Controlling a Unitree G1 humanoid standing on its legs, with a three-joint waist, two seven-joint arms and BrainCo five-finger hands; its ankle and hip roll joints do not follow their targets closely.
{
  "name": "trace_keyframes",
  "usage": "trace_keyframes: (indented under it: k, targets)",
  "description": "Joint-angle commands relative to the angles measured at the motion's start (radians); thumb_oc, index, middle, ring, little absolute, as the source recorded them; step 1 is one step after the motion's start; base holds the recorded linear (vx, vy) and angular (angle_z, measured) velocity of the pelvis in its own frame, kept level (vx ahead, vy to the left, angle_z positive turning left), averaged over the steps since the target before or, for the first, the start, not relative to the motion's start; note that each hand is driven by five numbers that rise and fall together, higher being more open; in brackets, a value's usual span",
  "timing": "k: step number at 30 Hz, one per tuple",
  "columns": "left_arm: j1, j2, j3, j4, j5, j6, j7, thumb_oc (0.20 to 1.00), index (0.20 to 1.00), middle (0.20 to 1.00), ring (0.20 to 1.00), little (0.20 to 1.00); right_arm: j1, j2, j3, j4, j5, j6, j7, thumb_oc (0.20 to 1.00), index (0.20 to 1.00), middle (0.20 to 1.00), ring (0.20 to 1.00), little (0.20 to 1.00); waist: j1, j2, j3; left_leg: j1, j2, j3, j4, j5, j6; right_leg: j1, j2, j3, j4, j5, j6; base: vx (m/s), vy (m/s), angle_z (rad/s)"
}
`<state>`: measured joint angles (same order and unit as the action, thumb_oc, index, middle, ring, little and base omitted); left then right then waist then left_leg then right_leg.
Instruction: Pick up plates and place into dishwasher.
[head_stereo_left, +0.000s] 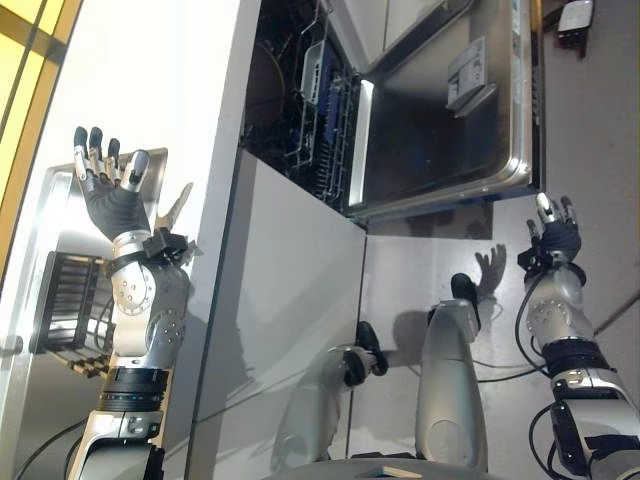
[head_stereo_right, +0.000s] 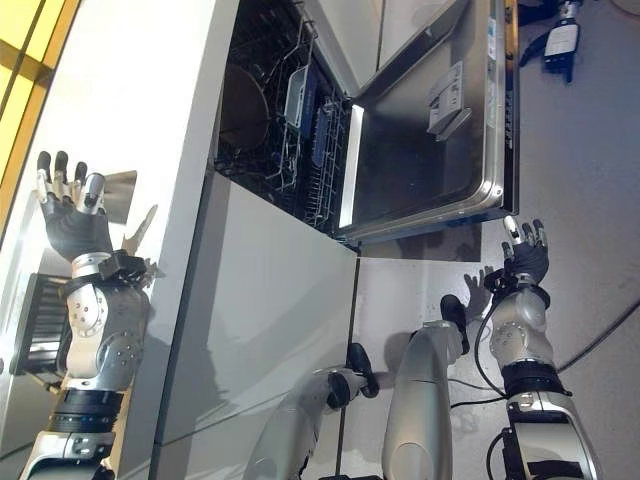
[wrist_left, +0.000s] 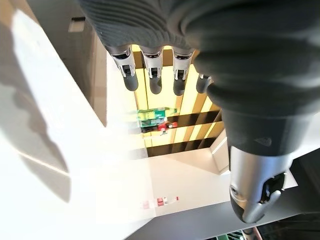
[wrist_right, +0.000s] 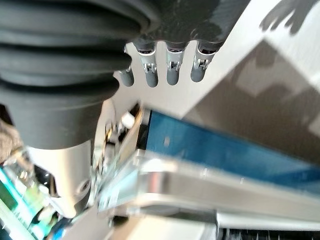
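No plate is plain to see; a dark round shape deep in the dishwasher (head_stereo_right: 290, 120), upper middle of the frame, could be one, I cannot tell. Its door (head_stereo_right: 430, 140) hangs open, racks showing. The left hand (head_stereo_left: 105, 185) is raised over the white bench (head_stereo_left: 190, 120) at left, fingers apart and holding nothing; the right hand (head_stereo_left: 555, 232), lower right by the door's edge, is likewise spread and holding nothing. With both hands free, this fits reaching for a plate or just after stowing one. A dark wire rack (head_stereo_left: 70, 305) sits beside the left arm.

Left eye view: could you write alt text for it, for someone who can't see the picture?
An open dishwasher with its door folded down sits ahead. The robot's left hand is raised open over the white counter, and its right hand hangs open just below the door; neither holds a plate.
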<state>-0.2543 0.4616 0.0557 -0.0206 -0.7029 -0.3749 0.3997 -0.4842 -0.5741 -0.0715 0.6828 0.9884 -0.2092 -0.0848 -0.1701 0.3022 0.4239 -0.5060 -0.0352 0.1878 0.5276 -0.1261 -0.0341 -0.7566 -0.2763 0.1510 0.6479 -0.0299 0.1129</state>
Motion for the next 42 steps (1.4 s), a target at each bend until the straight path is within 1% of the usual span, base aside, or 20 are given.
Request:
trace_keyframes:
  k: [1,3,6,8,10,13,18,21,22,23,26,27,30,33,35,36,38,39,41,42]
  targets:
    - [0.028,-0.048,-0.020,-0.006,-0.010,0.000,-0.001,1.000,1.000,1.000,1.000,1.000,-0.132,-0.084,0.005,-0.007,-0.015,0.057,0.119,1.000,1.000,1.000,1.000,1.000,-0.005,0.070,0.096,-0.071,0.000,-0.031,0.258,-0.182,-0.014,0.006,-0.060,0.072,0.081,-0.084,-0.031,0.00,-0.089,0.13]
    - [0.026,-0.042,-0.018,-0.006,-0.016,0.009,-0.012,1.000,1.000,1.000,1.000,1.000,-0.167,-0.104,0.025,-0.001,-0.013,0.084,0.157,1.000,1.000,1.000,1.000,1.000,0.003,0.069,0.096,-0.077,0.000,-0.037,0.257,-0.176,-0.014,0.001,-0.058,0.065,0.088,-0.088,-0.030,0.01,-0.095,-0.01]
    - [0.014,-0.026,-0.021,-0.017,-0.015,0.018,-0.003,1.000,1.000,1.000,1.000,1.000,-0.208,-0.122,0.051,-0.020,-0.021,0.084,0.216,1.000,1.000,1.000,1.000,1.000,0.015,0.063,0.096,-0.078,0.001,-0.048,0.235,-0.159,-0.014,0.006,-0.054,0.048,0.075,-0.089,-0.031,0.00,-0.095,0.28]
    - [0.011,-0.020,-0.020,-0.019,-0.015,0.018,0.000,1.000,1.000,1.000,1.000,1.000,-0.228,-0.123,0.069,-0.037,-0.020,0.077,0.246,1.000,1.000,1.000,1.000,1.000,0.020,0.059,0.096,-0.081,0.002,-0.054,0.229,-0.152,-0.014,0.006,-0.050,0.040,0.072,-0.091,-0.031,0.00,-0.070,0.06]
    - [0.005,-0.015,-0.014,-0.017,-0.023,0.024,0.002,1.000,1.000,1.000,1.000,1.000,-0.237,-0.118,0.085,-0.072,-0.036,0.084,0.291,1.000,1.000,1.000,1.000,1.000,0.023,0.053,0.096,-0.078,0.004,-0.062,0.225,-0.148,-0.014,0.011,-0.042,0.033,0.068,-0.093,-0.032,0.01,-0.056,-0.08]
    - [0.000,-0.008,-0.007,-0.006,-0.033,0.030,-0.006,1.000,1.000,1.000,1.000,1.000,-0.240,-0.112,0.106,-0.116,-0.062,0.102,0.327,1.000,1.000,1.000,1.000,1.000,0.024,0.043,0.096,-0.077,0.007,-0.072,0.226,-0.145,-0.015,0.018,-0.035,0.029,0.064,-0.096,-0.032,0.02,-0.048,0.07]
    - [-0.004,0.010,0.014,0.009,-0.053,0.041,-0.029,1.000,1.000,1.000,1.000,1.000,-0.221,-0.116,0.136,-0.186,-0.080,0.155,0.424,1.000,1.000,1.000,1.000,1.000,0.032,0.013,0.093,-0.053,0.009,-0.095,0.208,-0.135,-0.016,0.061,-0.018,0.015,0.033,-0.094,-0.029,0.03,-0.029,-0.01]
    - [-0.005,0.016,0.019,0.011,-0.063,0.050,-0.039,1.000,1.000,1.000,1.000,1.000,-0.205,-0.117,0.150,-0.211,-0.095,0.156,0.464,1.000,1.000,1.000,1.000,1.000,0.045,-0.008,0.080,-0.029,0.009,-0.109,0.182,-0.128,-0.018,0.098,-0.023,0.003,-0.008,-0.083,-0.026,0.04,-0.004,0.05]
    - [-0.006,0.017,0.019,0.011,-0.063,0.050,-0.038,1.000,1.000,1.000,1.000,1.000,-0.201,-0.114,0.151,-0.219,-0.098,0.155,0.471,1.000,1.000,1.000,1.000,1.000,0.047,-0.014,0.077,-0.025,0.007,-0.111,0.167,-0.114,-0.017,0.107,-0.025,0.000,-0.029,-0.068,-0.025,0.05,-0.002,0.03]
    - [-0.007,0.020,0.022,0.012,-0.067,0.058,-0.041,1.000,1.000,1.000,1.000,1.000,-0.197,-0.111,0.154,-0.230,-0.097,0.155,0.475,1.000,1.000,1.000,1.000,1.000,0.055,-0.024,0.069,-0.012,0.007,-0.118,0.164,-0.123,-0.018,0.125,-0.028,-0.006,-0.039,-0.074,-0.023,0.06,0.008,0.01]
    - [-0.011,0.026,0.025,0.021,-0.074,0.061,-0.039,1.000,1.000,1.000,1.000,1.000,-0.192,-0.096,0.164,-0.252,-0.100,0.142,0.479,1.000,1.000,1.000,1.000,1.000,0.071,-0.048,0.053,0.010,0.004,-0.128,0.132,-0.105,-0.018,0.168,-0.040,-0.022,-0.095,-0.045,-0.018,0.06,0.010,0.06]
    - [-0.010,0.026,0.023,0.025,-0.070,0.061,-0.041,1.000,1.000,1.000,1.000,1.000,-0.184,-0.087,0.167,-0.267,-0.100,0.138,0.472,1.000,1.000,1.000,1.000,1.000,0.077,-0.057,0.047,0.021,0.004,-0.133,0.129,-0.113,-0.018,0.186,-0.044,-0.028,-0.107,-0.047,-0.015,0.11,-0.001,0.10]
    - [-0.012,0.035,0.027,0.024,-0.065,0.070,-0.034,1.000,1.000,1.000,1.000,1.000,-0.168,-0.066,0.175,-0.302,-0.127,0.124,0.453,1.000,1.000,1.000,1.000,1.000,0.099,-0.090,0.027,0.042,-0.003,-0.146,0.100,-0.100,-0.017,0.234,-0.058,-0.048,-0.170,-0.010,-0.009,0.05,-0.020,0.12]
    - [-0.015,0.057,0.036,0.028,-0.071,0.079,-0.041,1.000,1.000,1.000,1.000,1.000,-0.169,-0.051,0.181,-0.295,-0.130,0.098,0.434,1.000,1.000,1.000,1.000,1.000,0.128,-0.129,0.008,0.064,-0.006,-0.158,0.087,-0.101,-0.014,0.291,-0.072,-0.076,-0.226,0.015,-0.006,0.06,-0.081,0.16]
    - [-0.015,0.074,0.046,0.031,-0.068,0.086,-0.048,1.000,1.000,1.000,1.000,1.000,-0.152,-0.033,0.183,-0.301,-0.119,0.074,0.433,1.000,1.000,1.000,1.000,1.000,0.151,-0.165,-0.005,0.074,-0.002,-0.168,0.090,-0.109,-0.013,0.337,-0.076,-0.103,-0.262,0.034,-0.004,0.07,-0.163,0.13]
    - [-0.012,0.079,0.047,0.029,-0.067,0.090,-0.049,1.000,1.000,1.000,1.000,1.000,-0.145,-0.025,0.183,-0.303,-0.118,0.067,0.431,1.000,1.000,1.000,1.000,1.000,0.155,-0.172,-0.006,0.078,0.000,-0.171,0.091,-0.111,-0.012,0.351,-0.075,-0.110,-0.272,0.038,-0.004,0.08,-0.185,0.24]
    - [-0.010,0.091,0.056,0.032,-0.051,0.102,-0.065,1.000,1.000,1.000,1.000,1.000,-0.110,0.014,0.190,-0.316,-0.127,0.036,0.424,1.000,1.000,1.000,1.000,1.000,0.179,-0.212,-0.020,0.087,0.004,-0.184,0.091,-0.116,-0.009,0.397,-0.072,-0.131,-0.307,0.053,-0.001,0.09,-0.212,0.27]
    - [-0.009,0.098,0.058,0.034,-0.044,0.108,-0.072,1.000,1.000,1.000,1.000,1.000,-0.098,0.026,0.192,-0.318,-0.124,0.028,0.421,1.000,1.000,1.000,1.000,1.000,0.186,-0.227,-0.026,0.094,0.006,-0.190,0.088,-0.117,-0.007,0.417,-0.070,-0.142,-0.322,0.060,0.000,0.09,-0.165,0.21]
    - [-0.010,0.107,0.059,0.036,-0.043,0.110,-0.078,1.000,1.000,1.000,1.000,1.000,-0.089,0.042,0.195,-0.323,-0.124,0.021,0.419,1.000,1.000,1.000,1.000,1.000,0.196,-0.244,-0.032,0.104,0.008,-0.197,0.081,-0.118,-0.005,0.443,-0.067,-0.153,-0.343,0.068,0.001,0.07,-0.116,0.24]
    - [-0.019,0.110,0.057,0.040,-0.033,0.116,-0.080,1.000,1.000,1.000,1.000,1.000,-0.080,0.056,0.201,-0.325,-0.126,0.011,0.413,1.000,1.000,1.000,1.000,1.000,0.207,-0.262,-0.043,0.112,0.011,-0.202,0.071,-0.117,-0.003,0.465,-0.064,-0.162,-0.363,0.073,0.003,0.09,-0.127,0.24]
